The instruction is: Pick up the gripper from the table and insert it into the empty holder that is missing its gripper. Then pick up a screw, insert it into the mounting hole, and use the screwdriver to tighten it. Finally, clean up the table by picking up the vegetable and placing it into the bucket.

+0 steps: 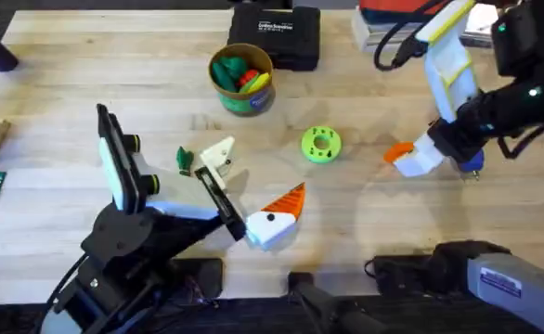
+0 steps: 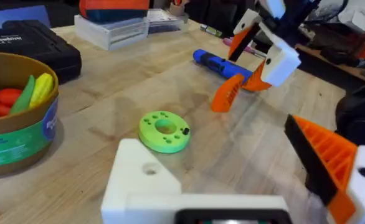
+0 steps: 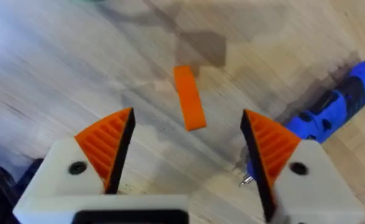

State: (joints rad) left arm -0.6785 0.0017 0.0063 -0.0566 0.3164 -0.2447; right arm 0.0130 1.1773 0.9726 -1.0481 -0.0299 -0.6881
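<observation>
Blue pen-shaped screwdriver (image 3: 332, 112), ribbed orange right pincer (image 3: 185, 149) spread

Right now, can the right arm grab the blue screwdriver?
Probably yes. The right gripper is open just above the table, and the screwdriver lies right beside one finger with nothing on it; it only needs a small sideways shift.

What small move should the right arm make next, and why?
Probably stay over the orange piece and lower onto it. The right tool hangs open above the bare wood, with the blue body lying beside one finger rather than between the pads. A small orange piece lies on the table between the fingers; it looks like the target.
</observation>
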